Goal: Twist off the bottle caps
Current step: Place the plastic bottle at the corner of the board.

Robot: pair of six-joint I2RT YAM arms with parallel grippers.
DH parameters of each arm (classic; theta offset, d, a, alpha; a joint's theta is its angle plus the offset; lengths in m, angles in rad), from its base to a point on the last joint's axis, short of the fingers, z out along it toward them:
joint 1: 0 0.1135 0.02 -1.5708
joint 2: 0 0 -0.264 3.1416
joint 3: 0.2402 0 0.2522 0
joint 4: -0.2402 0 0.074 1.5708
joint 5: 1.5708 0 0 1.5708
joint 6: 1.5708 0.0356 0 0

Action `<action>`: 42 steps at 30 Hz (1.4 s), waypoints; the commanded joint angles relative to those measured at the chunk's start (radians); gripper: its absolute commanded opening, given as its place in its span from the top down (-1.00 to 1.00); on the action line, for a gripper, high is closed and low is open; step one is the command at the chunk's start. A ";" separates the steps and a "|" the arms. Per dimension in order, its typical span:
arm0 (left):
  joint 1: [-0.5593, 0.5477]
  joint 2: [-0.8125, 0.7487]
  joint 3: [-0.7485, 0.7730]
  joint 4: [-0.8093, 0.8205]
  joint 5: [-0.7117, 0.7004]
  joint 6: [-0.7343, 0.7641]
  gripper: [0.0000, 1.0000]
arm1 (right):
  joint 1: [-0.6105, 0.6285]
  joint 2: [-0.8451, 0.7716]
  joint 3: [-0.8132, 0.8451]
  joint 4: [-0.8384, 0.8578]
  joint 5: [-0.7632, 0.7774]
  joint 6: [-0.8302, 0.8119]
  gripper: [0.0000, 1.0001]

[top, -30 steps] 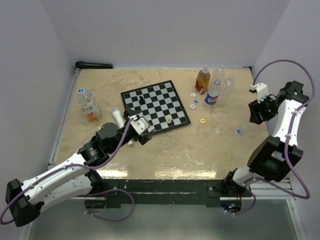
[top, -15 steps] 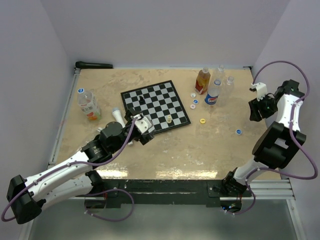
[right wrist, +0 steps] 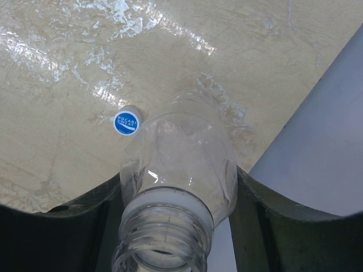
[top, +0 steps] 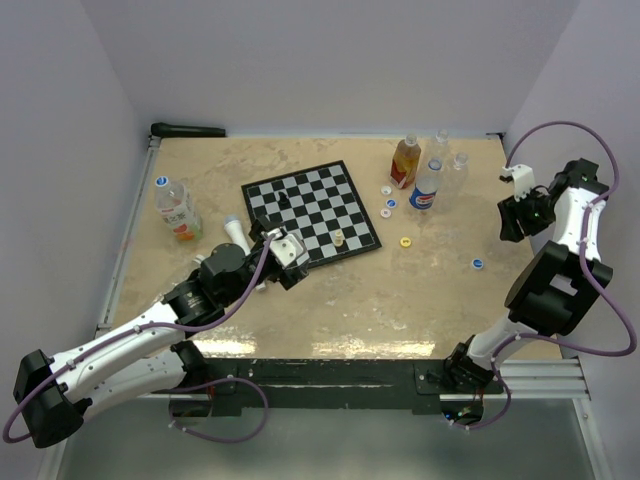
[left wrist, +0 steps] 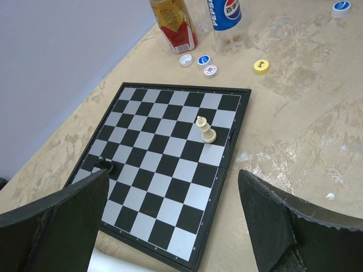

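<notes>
Jaws on my right arm are clamping a clear capless bottle [right wrist: 178, 164] near its neck, one jaw pressing each side. Its open threaded neck is pointing back toward my wrist, and its body is reaching out past the jaw tips, above the table [right wrist: 68, 51]. Beyond my right jaws, just left of the bottle's far end as I see it, a blue-and-white cap [right wrist: 127, 121] is lying flat on the table. Whether bottle and cap are touching I cannot tell.

My left jaws are standing wide apart and gripping nothing, hanging high over the near corner of a chessboard [left wrist: 164, 187]. Ahead of the gap between them a white chess piece [left wrist: 206, 130] is standing upright on the board, and a black chess piece [left wrist: 102, 164] is sitting just past the left jaw's tip. Farther ahead, beyond the board's far edge, an orange-labelled bottle [left wrist: 173, 22] and a Pepsi bottle [left wrist: 227, 17] are standing side by side. In front of those two, three loose caps are lying close together: a white cap [left wrist: 185, 60], a blue cap [left wrist: 203, 59] and a pink-ringed cap [left wrist: 210, 70]. A yellow cap [left wrist: 260, 66] is lying apart to their right. Well off to the left of my left jaws, a capped bottle [top: 178, 215] is sitting on the table with its blue top [top: 161, 182] on its neck.
</notes>
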 commanded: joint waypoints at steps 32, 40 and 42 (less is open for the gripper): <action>0.005 -0.025 0.004 0.014 0.008 0.014 -1.00 | -0.002 0.004 0.022 -0.012 0.013 0.003 -0.46; 0.005 -0.031 0.004 0.011 0.008 0.014 -1.00 | -0.002 -0.006 0.046 -0.012 0.022 0.015 -0.68; 0.005 -0.033 0.004 0.012 0.008 0.014 -1.00 | -0.002 -0.008 0.054 -0.020 0.021 0.015 -0.96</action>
